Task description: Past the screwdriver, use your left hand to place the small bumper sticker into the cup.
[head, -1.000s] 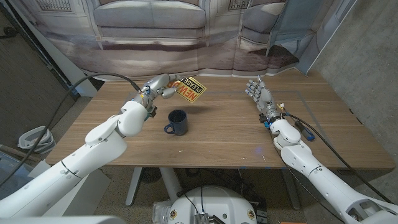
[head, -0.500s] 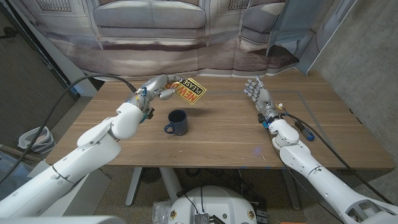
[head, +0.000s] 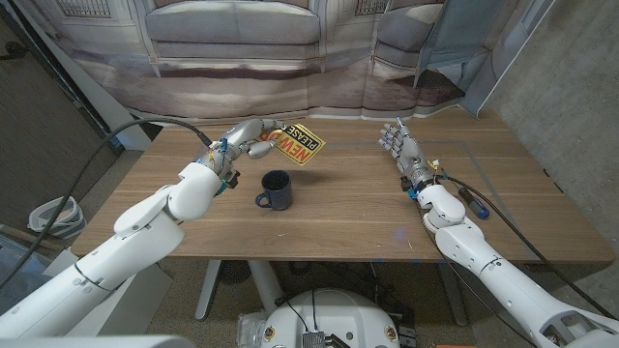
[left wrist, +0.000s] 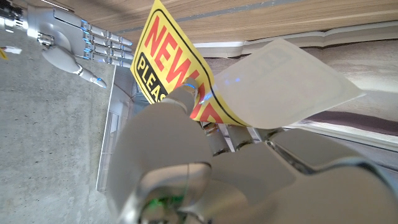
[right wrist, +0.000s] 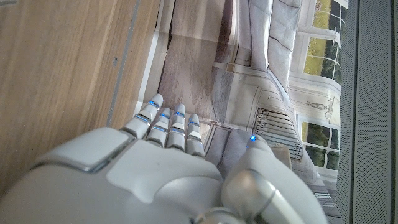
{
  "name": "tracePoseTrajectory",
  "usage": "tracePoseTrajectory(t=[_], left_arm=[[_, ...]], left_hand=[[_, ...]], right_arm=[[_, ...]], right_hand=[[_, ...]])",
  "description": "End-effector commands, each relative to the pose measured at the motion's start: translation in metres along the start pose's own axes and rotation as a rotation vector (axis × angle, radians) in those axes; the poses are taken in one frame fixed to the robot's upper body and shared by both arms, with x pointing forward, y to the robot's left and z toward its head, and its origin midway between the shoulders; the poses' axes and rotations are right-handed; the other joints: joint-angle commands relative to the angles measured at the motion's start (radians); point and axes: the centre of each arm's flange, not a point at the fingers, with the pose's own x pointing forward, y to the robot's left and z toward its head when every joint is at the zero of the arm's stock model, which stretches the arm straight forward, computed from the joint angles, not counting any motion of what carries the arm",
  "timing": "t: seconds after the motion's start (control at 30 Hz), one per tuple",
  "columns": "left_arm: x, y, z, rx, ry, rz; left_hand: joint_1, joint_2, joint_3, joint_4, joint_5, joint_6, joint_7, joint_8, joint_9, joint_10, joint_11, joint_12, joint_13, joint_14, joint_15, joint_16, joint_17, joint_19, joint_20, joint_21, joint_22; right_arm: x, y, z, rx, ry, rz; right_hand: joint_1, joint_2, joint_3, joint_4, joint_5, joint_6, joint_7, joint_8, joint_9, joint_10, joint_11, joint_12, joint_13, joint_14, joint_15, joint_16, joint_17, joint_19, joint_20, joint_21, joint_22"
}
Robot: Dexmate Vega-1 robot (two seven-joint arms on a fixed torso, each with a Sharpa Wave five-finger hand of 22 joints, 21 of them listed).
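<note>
Left hand [head: 250, 137] pinches the small bumper sticker [head: 298, 142] by one end, above the worktop [head: 338, 208]. Sticker is yellow with red and black lettering; its long axis runs out from the fingers toward the robot's right, free end tilted slightly down. Cup [head: 277, 189], dark blue and mouth up, stands just nearer the robot than the sticker, a little inboard of its free end. Judgement: the carry must come back toward the robot and down. Right hand [head: 400, 144] stands well apart, fingers spread, holding nothing.
</note>
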Motion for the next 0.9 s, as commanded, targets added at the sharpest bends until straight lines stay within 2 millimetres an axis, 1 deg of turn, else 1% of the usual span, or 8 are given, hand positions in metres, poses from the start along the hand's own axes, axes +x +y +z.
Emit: tracePoseTrajectory(t=[0.03, 0.3, 0.5, 0.8, 0.9], left_arm=[[-0.001, 0.001, 0.008, -0.003, -0.043, 0.0], [-0.004, 0.005, 0.001, -0.029, -0.057, -0.016], [-0.01, 0.003, -0.004, -0.035, -0.048, -0.028], [-0.02, 0.005, 0.0, -0.015, -0.05, -0.032], [-0.024, 0.005, 0.001, -0.012, -0.05, -0.028]], left_hand=[[-0.005, 0.0, 0.008, -0.001, -0.001, 0.006, 0.0, -0.005, 0.003, 0.009, -0.005, -0.001, 0.004, 0.002, -0.06, -0.004, 0.002, -0.005, 0.003, 0.009, 0.003], [-0.008, -0.001, 0.008, 0.0, -0.001, 0.006, 0.0, -0.007, 0.003, 0.008, 0.0, -0.003, 0.004, 0.002, -0.062, -0.004, 0.002, -0.008, 0.004, 0.011, 0.003], [-0.009, -0.001, 0.008, 0.0, -0.001, 0.007, 0.0, -0.007, 0.003, 0.01, 0.001, -0.003, 0.004, 0.003, -0.061, -0.004, 0.002, -0.007, 0.005, 0.012, 0.002], [-0.011, -0.002, 0.008, 0.0, -0.001, 0.009, -0.002, -0.007, 0.003, 0.012, -0.004, -0.003, 0.004, 0.005, -0.061, -0.004, 0.002, -0.009, 0.004, 0.013, 0.002], [-0.012, -0.003, 0.008, 0.0, -0.001, 0.01, 0.001, -0.008, 0.003, 0.011, -0.003, -0.004, 0.004, 0.005, -0.061, -0.005, 0.001, -0.009, 0.004, 0.014, 0.002]], right_arm=[[0.006, -0.001, 0.001, -0.002, 0.001, 0.001], [0.01, 0.0, 0.0, -0.004, 0.002, -0.001], [0.013, 0.001, 0.001, -0.006, -0.003, -0.003], [0.016, 0.002, 0.003, -0.005, -0.016, -0.003], [0.016, 0.002, 0.003, -0.004, -0.015, -0.001]], right_hand=[[0.005, 0.011, -0.003, 0.002, -0.001, 0.006, 0.0, -0.003, 0.005, 0.005, -0.001, -0.002, 0.006, 0.007, -0.004, 0.0, 0.005, 0.006, -0.001, 0.0, 0.002], [0.005, 0.012, -0.003, 0.001, -0.001, 0.006, 0.0, -0.004, 0.005, 0.006, 0.0, -0.001, 0.006, 0.008, -0.003, 0.0, 0.005, 0.007, -0.001, -0.002, 0.002], [0.005, 0.012, -0.004, 0.001, -0.001, 0.006, -0.001, -0.004, 0.005, 0.006, -0.001, -0.001, 0.006, 0.008, -0.003, 0.0, 0.005, 0.007, -0.001, -0.003, 0.002], [0.005, 0.013, -0.005, 0.001, -0.001, 0.005, -0.001, -0.004, 0.005, 0.006, -0.001, -0.002, 0.006, 0.01, -0.003, 0.001, 0.005, 0.009, -0.001, -0.005, 0.002], [0.005, 0.013, -0.005, 0.0, -0.001, 0.007, -0.001, -0.003, 0.005, 0.006, -0.001, -0.002, 0.006, 0.009, -0.003, 0.0, 0.005, 0.009, -0.001, -0.006, 0.002]])
